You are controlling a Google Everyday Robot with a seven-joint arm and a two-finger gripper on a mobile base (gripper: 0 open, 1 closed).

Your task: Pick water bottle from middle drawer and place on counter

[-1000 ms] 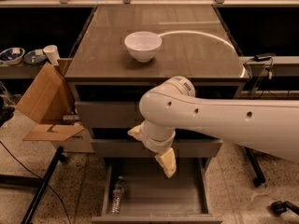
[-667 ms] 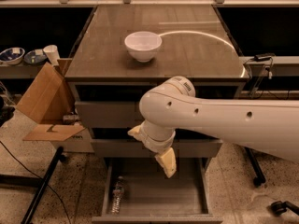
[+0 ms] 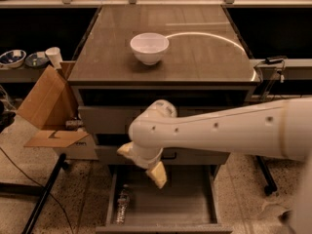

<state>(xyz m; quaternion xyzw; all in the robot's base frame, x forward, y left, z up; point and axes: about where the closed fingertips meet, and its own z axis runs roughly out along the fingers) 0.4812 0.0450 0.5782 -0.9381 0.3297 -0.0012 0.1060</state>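
The water bottle (image 3: 122, 204) lies lengthwise on the left side of the open middle drawer (image 3: 185, 206), close to its left wall. My gripper (image 3: 142, 164) hangs above the drawer at the height of the drawer fronts, up and to the right of the bottle and apart from it. It is open, with one pale finger (image 3: 158, 175) pointing down and the other (image 3: 125, 149) out to the left, and nothing between them. The counter (image 3: 204, 52) above carries a white bowl (image 3: 149, 48).
My white arm reaches in from the right across the two shut drawer fronts (image 3: 102, 118). An open cardboard box (image 3: 48, 106) leans left of the cabinet, with small bowls and a cup (image 3: 53, 57) on a low shelf behind it. A dark stand leg (image 3: 44, 194) crosses the floor at left.
The arm and gripper have shifted a little to the left, nearer to the spot above the bottle. The bottle and the bowl have not moved.
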